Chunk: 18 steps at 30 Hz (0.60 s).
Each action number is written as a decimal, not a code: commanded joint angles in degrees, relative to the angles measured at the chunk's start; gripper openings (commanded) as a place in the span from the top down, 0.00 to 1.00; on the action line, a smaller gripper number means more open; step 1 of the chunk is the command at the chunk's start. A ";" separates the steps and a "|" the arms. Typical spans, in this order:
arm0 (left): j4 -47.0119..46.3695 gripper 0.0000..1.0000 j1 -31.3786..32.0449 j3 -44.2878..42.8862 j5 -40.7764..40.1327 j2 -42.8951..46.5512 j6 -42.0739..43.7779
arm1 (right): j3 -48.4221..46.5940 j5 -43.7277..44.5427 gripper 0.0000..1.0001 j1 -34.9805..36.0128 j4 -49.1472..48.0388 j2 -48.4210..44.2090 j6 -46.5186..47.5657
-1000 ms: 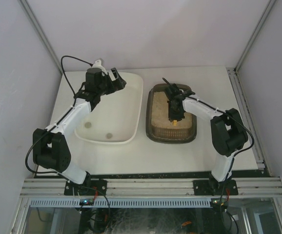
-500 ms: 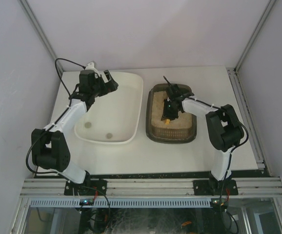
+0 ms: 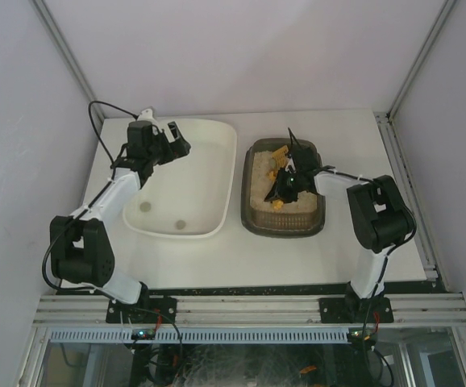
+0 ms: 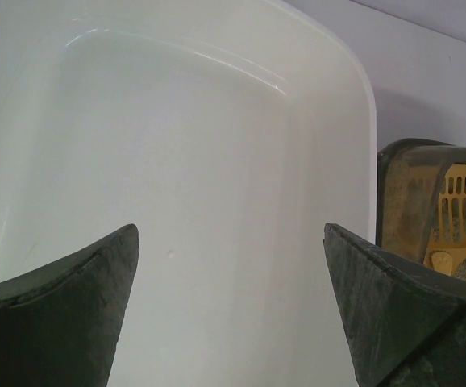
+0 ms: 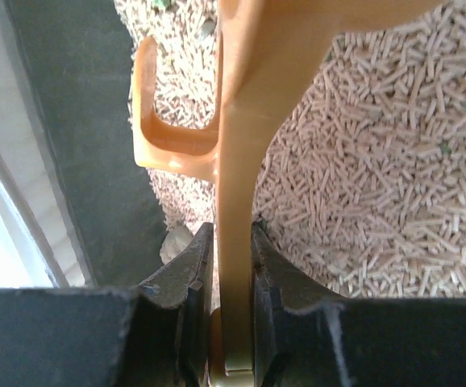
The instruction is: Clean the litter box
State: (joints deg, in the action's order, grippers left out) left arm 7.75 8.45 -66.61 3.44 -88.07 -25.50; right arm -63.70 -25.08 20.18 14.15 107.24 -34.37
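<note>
The right tool (image 3: pixel 286 185) is pinching the flat handle of a yellow scoop (image 3: pixel 278 153), its fingers pressed on either face, and the box (image 3: pixel 253 222) lies directly beneath it on the counter (image 3: pixel 217 258). The left tool (image 3: pixel 176 145) is spread wide and holds nothing, hanging over the far end of the white tub (image 3: pixel 217 227), with the box off to its right. The step in hand looks like sifting. To do it well, keep the scoop's head low and level so it slides under waste instead of ploughing litter (image 5: pixel 378 161) over the rim, shake gently, and lift only once the pellets have drained. The grip is narrow, so twisting loads could turn the handle between the fingers. The right wrist view alone shows that grip closely, a side hook on the handle, and a pale lump (image 5: pixel 176 240) against the box's dark wall just left of the tool. The left wrist view and the top view show the scoop's slotted head. Only the top view shows two small dark bits (image 3: pixel 145 206) lying in the tub.
</note>
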 commanded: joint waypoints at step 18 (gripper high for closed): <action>-0.21 0.00 -1.41 3.85 1.66 8.51 1.61 | 15.90 -16.41 1.00 -6.82 -9.87 -18.97 -5.13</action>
State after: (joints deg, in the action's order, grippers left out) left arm 7.99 7.38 -65.08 4.89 -85.91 -25.39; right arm -52.21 -34.76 14.20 10.74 94.67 -36.93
